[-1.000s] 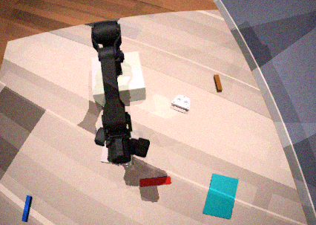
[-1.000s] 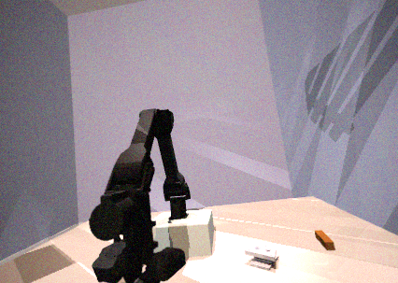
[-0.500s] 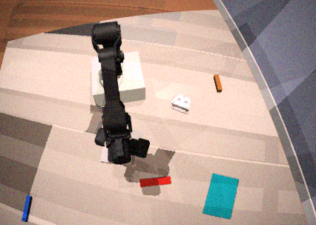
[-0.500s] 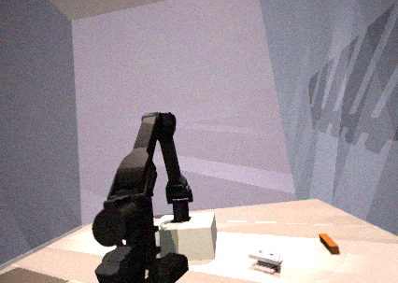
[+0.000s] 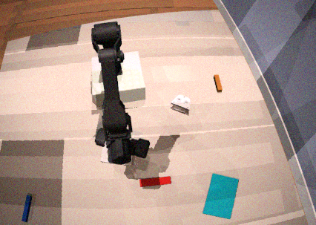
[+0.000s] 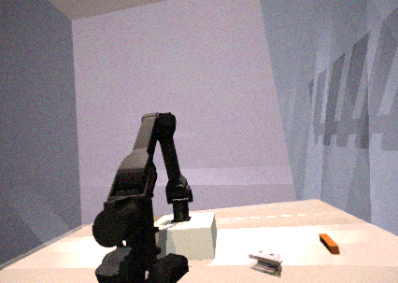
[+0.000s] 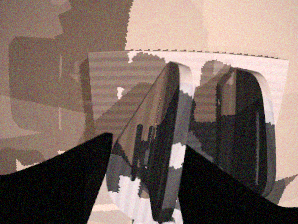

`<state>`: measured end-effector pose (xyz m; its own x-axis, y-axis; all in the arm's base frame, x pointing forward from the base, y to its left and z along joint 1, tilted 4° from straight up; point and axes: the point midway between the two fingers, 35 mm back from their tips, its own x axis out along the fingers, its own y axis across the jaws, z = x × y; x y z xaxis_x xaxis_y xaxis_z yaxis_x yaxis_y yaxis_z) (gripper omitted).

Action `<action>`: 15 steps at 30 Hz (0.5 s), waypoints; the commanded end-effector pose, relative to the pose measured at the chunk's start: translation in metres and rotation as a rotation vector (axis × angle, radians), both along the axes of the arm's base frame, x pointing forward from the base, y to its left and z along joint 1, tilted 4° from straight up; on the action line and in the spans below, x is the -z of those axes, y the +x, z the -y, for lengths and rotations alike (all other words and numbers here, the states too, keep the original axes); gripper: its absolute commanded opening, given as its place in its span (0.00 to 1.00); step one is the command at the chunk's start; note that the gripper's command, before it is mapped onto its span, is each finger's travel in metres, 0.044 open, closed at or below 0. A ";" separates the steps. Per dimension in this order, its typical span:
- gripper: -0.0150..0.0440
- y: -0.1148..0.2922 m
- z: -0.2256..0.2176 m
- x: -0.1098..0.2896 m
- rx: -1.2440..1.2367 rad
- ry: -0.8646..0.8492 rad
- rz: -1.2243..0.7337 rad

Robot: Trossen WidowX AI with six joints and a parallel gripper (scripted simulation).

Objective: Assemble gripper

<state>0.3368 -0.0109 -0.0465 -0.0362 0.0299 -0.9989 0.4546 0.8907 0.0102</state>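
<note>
Jaws clenched on the tapered dark piece [image 7: 170,132]. Judged light, rigid, possibly slippery; best held by flat sides.

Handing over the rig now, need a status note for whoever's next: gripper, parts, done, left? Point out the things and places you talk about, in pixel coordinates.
Gripper [image 5: 119,155] [image 6: 181,214] [image 7: 144,145]: shut on a dark, pale-edged part [image 7: 169,125], possibly a jaw.
Parts: similar part [image 7: 245,125] to its right in wrist view, ribbed white plate [image 5: 104,157] [image 7: 110,70] below; white piece [image 5: 182,99] [image 6: 266,256] apart, role unclear.
Done: part gripped; meshing can't be confirmed.
Left: seat/check jaws, close housing, release, withdraw.
</note>
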 end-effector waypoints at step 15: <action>0.48 -0.002 0.000 0.009 0.006 -0.004 -0.007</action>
<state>0.3373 -0.0109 -0.0501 -0.0330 0.0297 -0.9990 0.4566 0.8896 0.0114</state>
